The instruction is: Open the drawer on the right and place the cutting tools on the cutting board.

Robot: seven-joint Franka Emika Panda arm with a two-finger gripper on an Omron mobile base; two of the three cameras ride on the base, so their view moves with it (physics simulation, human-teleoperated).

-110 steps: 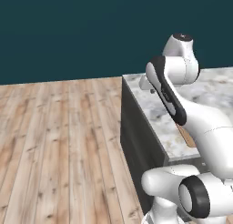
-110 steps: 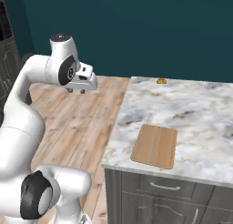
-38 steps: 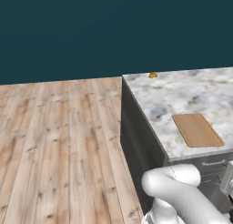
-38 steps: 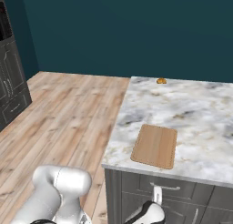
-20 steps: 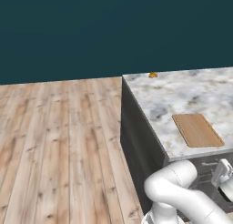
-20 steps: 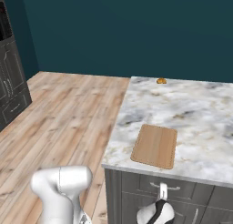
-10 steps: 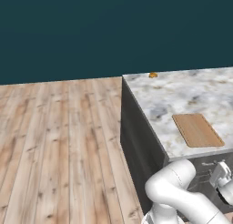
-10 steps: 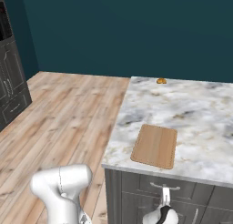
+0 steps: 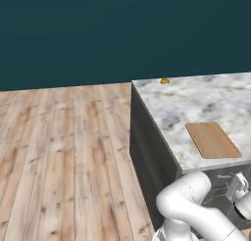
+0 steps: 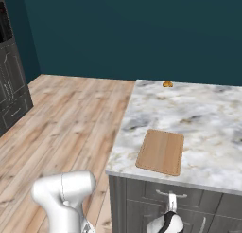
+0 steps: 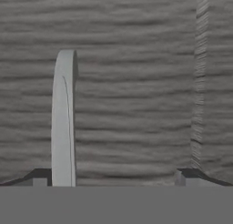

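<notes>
Hand view showed my tool [image 11: 113, 177] spread before the drawer [image 11: 136, 82], handle [image 11: 63, 118] at nine o'clock; I needed centring.

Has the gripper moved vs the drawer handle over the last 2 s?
Yes. In the right base view the gripper has come down from high over the floor, left of the counter, to the drawer handle, open; the cutting board stayed put.

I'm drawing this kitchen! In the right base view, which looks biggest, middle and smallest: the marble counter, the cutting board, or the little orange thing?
1. Marble counter
2. Cutting board
3. Little orange thing, though it sits farthest from the camera.
</notes>
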